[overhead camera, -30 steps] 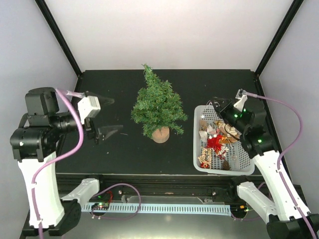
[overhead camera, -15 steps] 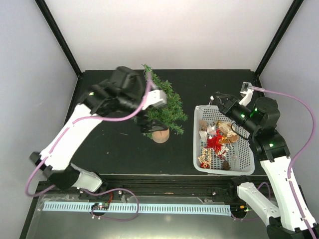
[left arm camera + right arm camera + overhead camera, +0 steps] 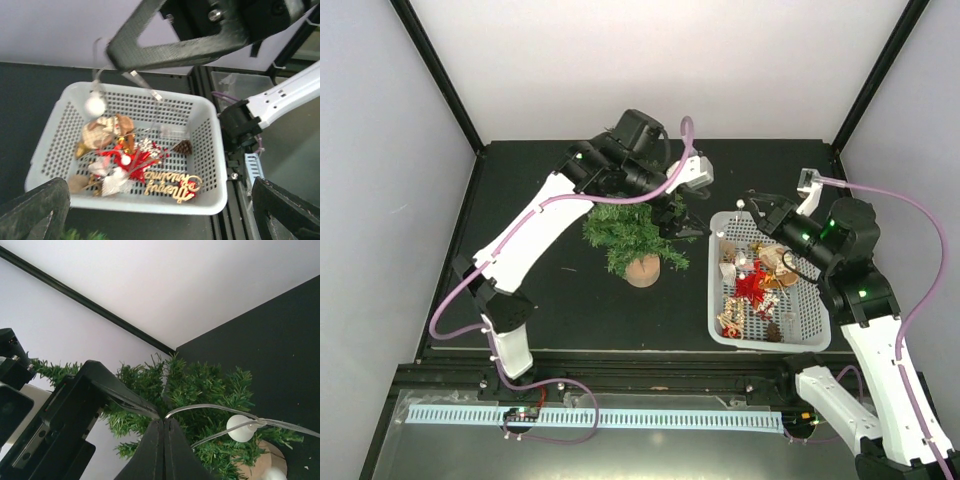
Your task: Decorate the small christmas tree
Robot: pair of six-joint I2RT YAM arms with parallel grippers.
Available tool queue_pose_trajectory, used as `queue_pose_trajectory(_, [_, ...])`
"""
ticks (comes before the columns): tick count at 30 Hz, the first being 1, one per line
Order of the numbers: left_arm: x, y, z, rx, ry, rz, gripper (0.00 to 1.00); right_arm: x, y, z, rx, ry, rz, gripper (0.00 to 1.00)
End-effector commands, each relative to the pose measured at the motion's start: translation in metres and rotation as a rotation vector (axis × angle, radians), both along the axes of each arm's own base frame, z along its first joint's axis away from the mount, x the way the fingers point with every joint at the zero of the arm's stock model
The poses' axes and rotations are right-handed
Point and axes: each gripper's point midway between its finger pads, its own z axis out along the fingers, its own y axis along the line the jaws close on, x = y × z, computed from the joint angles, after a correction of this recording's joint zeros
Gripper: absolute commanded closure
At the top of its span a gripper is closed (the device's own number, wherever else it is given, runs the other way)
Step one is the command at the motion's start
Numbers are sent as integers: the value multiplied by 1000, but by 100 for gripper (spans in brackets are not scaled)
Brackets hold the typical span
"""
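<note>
The small christmas tree (image 3: 632, 225) stands mid-table on its wood disc base (image 3: 642, 270); it also fills the right wrist view (image 3: 210, 390). My left gripper (image 3: 685, 218) reaches over the tree's right side toward the basket; it is wide open and empty in the left wrist view (image 3: 160, 220). My right gripper (image 3: 752, 203) hovers above the basket's far-left corner. It is shut on a clear wire with white balls (image 3: 243, 428), which hangs below it in the left wrist view (image 3: 94, 105).
A white perforated basket (image 3: 714, 300) right of the tree holds several ornaments: a red star (image 3: 752, 285), a pine cone (image 3: 183, 147), a gold "Merry Christmas" sign (image 3: 170, 183). Its rim (image 3: 150, 202) lies just before my left fingers. Black frame posts stand at the back corners.
My left arm has swung from the far left across over the tree to its right side. My right gripper has risen slightly, still holding the wire.
</note>
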Motion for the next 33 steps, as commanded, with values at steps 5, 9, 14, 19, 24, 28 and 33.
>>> queue_pose_trajectory(5, [-32, -34, -2, -52, 27, -181, 1, -4, 6, 4, 56, -13, 45, 99])
queue_pose_trajectory(9, [-39, -42, -8, -45, 40, -208, 1, -5, 8, 5, 75, -12, 53, 99])
queue_pose_trajectory(14, [-47, -56, -23, -9, 31, -224, 1, -6, 10, 5, 100, -8, 68, 99])
queue_pose_trajectory(19, [-50, -68, -34, 2, 48, -240, 1, -8, 11, 4, 118, -4, 76, 99])
queue_pose_trajectory(24, [-56, -77, -37, -2, 69, -268, 6, -9, 11, 6, 118, -7, 77, 99])
queue_pose_trajectory(28, [-62, -76, -33, -16, 88, -291, 32, -9, 10, 5, 114, -8, 70, 99])
queue_pose_trajectory(33, [-66, -69, -28, -12, 75, -297, 62, -9, 9, 2, 108, -5, 61, 99])
